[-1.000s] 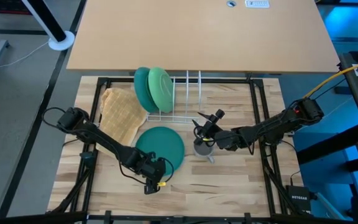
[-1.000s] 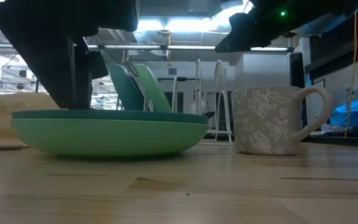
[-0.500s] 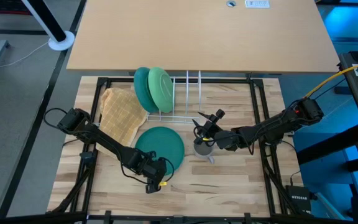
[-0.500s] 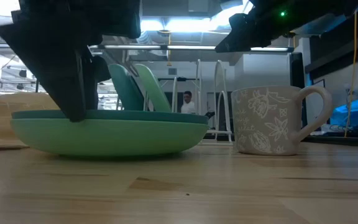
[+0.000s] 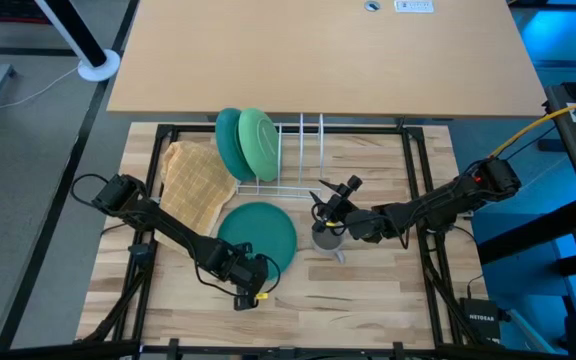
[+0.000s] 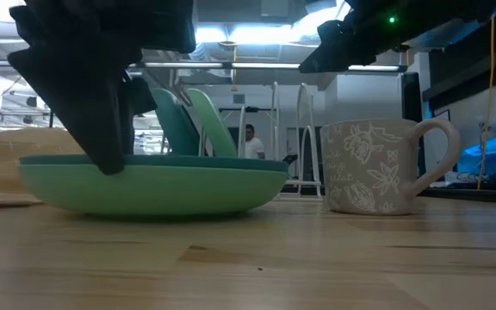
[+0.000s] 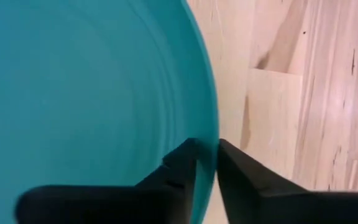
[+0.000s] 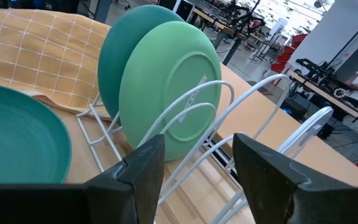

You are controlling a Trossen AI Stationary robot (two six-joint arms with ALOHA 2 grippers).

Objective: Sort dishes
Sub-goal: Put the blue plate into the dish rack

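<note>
Stacked flat at the middle of the wooden table (image 5: 368, 300), a little toward its front edge: a teal plate (image 5: 259, 232) on top of a lighter green plate (image 6: 149, 189), seen in the low view as a dark rim over a pale, rounded underside. Pinched at the front rim of the teal plate by the left gripper (image 5: 254, 276), one finger (image 7: 179, 171) inside the rim and the other outside, closed down to a slim gap with the plate's edge in it. Reached from the table's left edge by the left arm, low across the wood.

Just beside the stack, on the side toward the right edge: a small grey mug (image 6: 377, 168) with a flower pattern, upright, handle turned away from the plates in the low view. Not touching the stack. Poised above the mug, the right gripper (image 5: 330, 205), half open with nothing between its fingers (image 8: 145, 165), reached in from the right edge.

Against the back edge: a white wire rack (image 5: 293, 165) with two plates on edge in its left end, a dark teal plate (image 5: 227, 140) and, beside it, a light green plate (image 5: 258, 143), both leaning slightly. Other slots of the rack bare.

Toward the back left corner, next to the rack: a tan waffle cloth (image 5: 196, 180), rumpled, its near corner close to the stack.

Far off in the room behind the rack, a person (image 6: 250, 142)
</note>
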